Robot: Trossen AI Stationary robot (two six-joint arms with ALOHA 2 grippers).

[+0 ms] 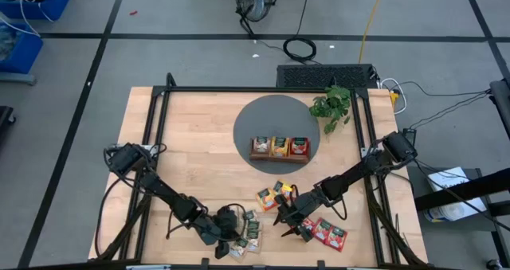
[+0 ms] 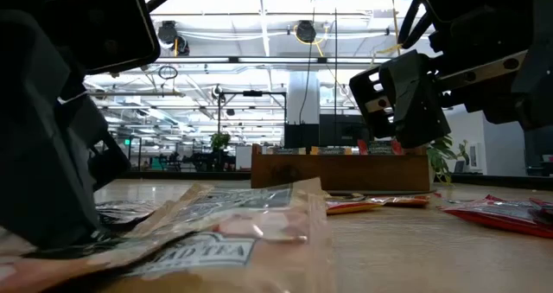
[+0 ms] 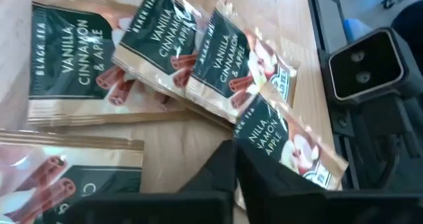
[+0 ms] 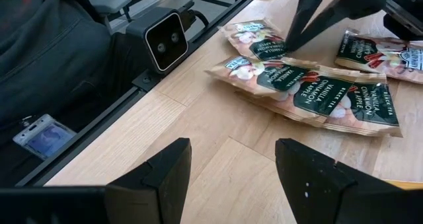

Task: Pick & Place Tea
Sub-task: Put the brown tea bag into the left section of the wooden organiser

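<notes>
Right now my left pincer (image 3: 236,159) is clenched, its dark tips meeting at the edge of the nearest flat square tea sachet with a dark green panel (image 3: 285,139), down at the near edge of the pale wooden counter (image 1: 199,135); whether the foil is truly pinched I cannot tell. That sachet lies just ahead of the tips, tilted across their line, and reads "NILLA … NAMON … APPLE". Just beyond it, its overlapping siblings (image 3: 218,59) read "BLACK TEA, VANILLA CINNAMON & APPLE". My right pincer (image 4: 232,163) hangs released nearby, beside the red sachets (image 1: 328,232). Farthest off stands the brown wooden three-compartment tray (image 1: 279,148), the likely destination.
</notes>
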